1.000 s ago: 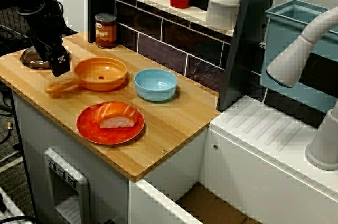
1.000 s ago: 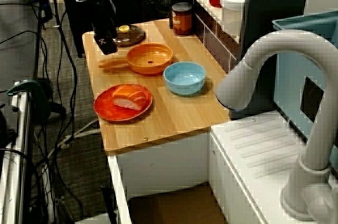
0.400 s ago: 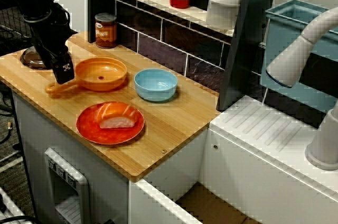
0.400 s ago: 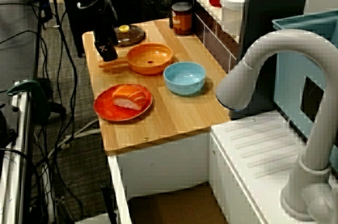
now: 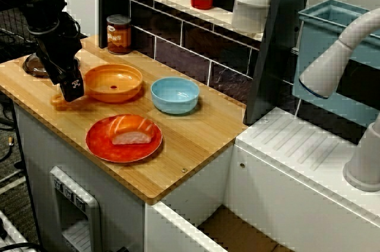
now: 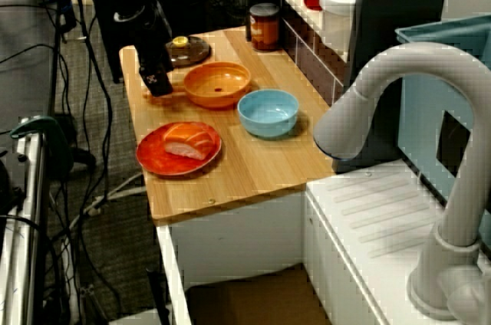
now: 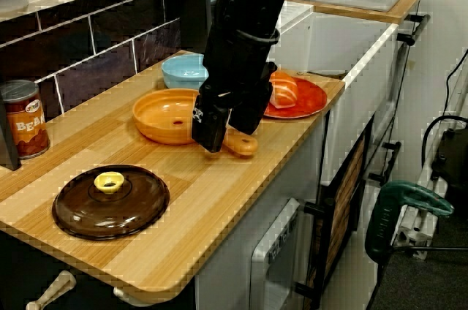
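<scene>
Wooden counter (image 5: 202, 127), toy kitchen. My gripper (image 7: 228, 138) has dropped onto the pan (image 5: 113, 82) handle; I can't tell whether it's pinching.

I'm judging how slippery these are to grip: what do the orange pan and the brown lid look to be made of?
The orange pan looks like moulded plastic with a satin finish: one even colour, thick rounded rim, soft highlights. The brown lid looks like glossy plastic, showing sharp reflections around its yellow knob; tinted glass cannot be ruled out.
</scene>
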`<action>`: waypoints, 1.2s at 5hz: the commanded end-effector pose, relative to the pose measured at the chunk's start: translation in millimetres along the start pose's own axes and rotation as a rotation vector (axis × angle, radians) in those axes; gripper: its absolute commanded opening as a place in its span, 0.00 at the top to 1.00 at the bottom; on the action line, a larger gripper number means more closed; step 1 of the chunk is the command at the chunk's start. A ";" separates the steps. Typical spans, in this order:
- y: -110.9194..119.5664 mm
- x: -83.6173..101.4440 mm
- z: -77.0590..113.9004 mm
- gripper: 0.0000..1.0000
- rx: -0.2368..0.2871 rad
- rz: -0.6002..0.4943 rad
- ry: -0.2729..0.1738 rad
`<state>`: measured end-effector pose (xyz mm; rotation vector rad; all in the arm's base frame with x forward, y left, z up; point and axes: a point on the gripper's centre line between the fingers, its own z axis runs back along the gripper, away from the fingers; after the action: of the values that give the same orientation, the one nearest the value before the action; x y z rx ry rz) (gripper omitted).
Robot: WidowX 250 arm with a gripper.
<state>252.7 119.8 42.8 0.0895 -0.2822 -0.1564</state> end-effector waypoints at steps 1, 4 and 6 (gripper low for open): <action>1.5 -2.1 -5.4 0.00 0.019 0.003 -0.011; 12.1 2.0 -9.6 1.00 -0.003 0.028 0.010; 39.0 4.2 -1.8 1.00 -0.048 0.068 0.022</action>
<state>262.7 149.6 35.9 0.0066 -0.2282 -0.0860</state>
